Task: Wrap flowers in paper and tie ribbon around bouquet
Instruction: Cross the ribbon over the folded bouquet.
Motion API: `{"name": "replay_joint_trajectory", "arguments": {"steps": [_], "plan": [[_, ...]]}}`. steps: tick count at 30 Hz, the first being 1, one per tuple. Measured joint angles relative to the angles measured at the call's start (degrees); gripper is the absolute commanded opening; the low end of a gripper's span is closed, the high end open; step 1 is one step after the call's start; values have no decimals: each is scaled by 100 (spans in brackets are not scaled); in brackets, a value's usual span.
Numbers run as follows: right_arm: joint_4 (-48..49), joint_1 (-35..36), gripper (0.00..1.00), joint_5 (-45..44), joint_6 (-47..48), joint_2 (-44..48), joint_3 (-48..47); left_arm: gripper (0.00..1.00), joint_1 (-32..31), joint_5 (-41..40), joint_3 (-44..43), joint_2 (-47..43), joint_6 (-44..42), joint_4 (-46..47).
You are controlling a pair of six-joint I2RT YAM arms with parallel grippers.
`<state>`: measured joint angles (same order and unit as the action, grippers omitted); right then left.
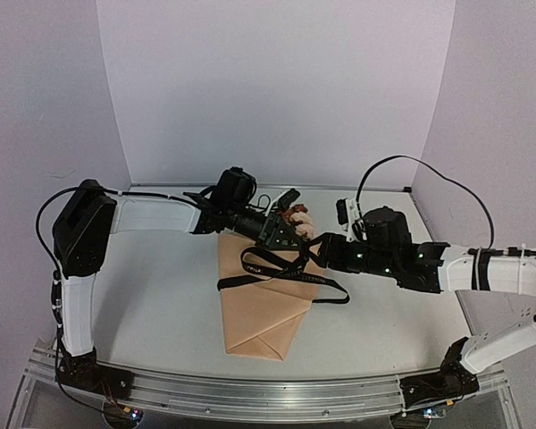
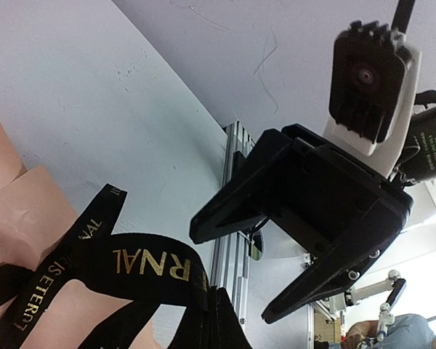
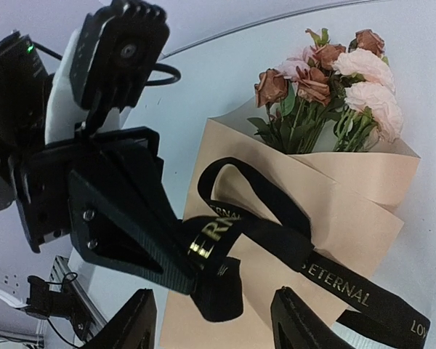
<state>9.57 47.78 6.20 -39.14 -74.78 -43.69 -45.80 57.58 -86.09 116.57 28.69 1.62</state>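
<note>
At left, the left gripper [image 3: 195, 267] is pinching the ribbon [image 3: 283, 243], jaws closed on a fold of black satin just above the bouquet [image 1: 257, 308]. The ribbon is looping loosely across the tan paper [image 3: 334, 218], which is lying on the table [image 1: 161, 295] with the flowers [image 3: 316, 83] spilling from its wide far end. At right, the right gripper [image 2: 232, 273] is hovering close by with jaws spread, gripping nothing. The satin is looking light, limp and slippery, best pinched flat near its free tail. The paper cone is looking crushable, calling for gentle pulls.
</note>
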Motion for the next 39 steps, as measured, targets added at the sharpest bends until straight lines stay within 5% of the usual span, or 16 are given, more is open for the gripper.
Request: {"name": "replay_joint_trajectory", "arguments": {"steps": [17, 25, 39], "plan": [[-524, 228, 62, -713, 239, -233, -187, 0, 111, 124, -13, 104, 210, 18], [-1617, 7, 65, -1217, 3, 319, -690, 0, 113, -360, 945, -971, -75, 189], [-3299, -405, 57, 99, 866, -2766, -3436, 0, 177, -2067, 3306, -3993, -328, 442]]}}
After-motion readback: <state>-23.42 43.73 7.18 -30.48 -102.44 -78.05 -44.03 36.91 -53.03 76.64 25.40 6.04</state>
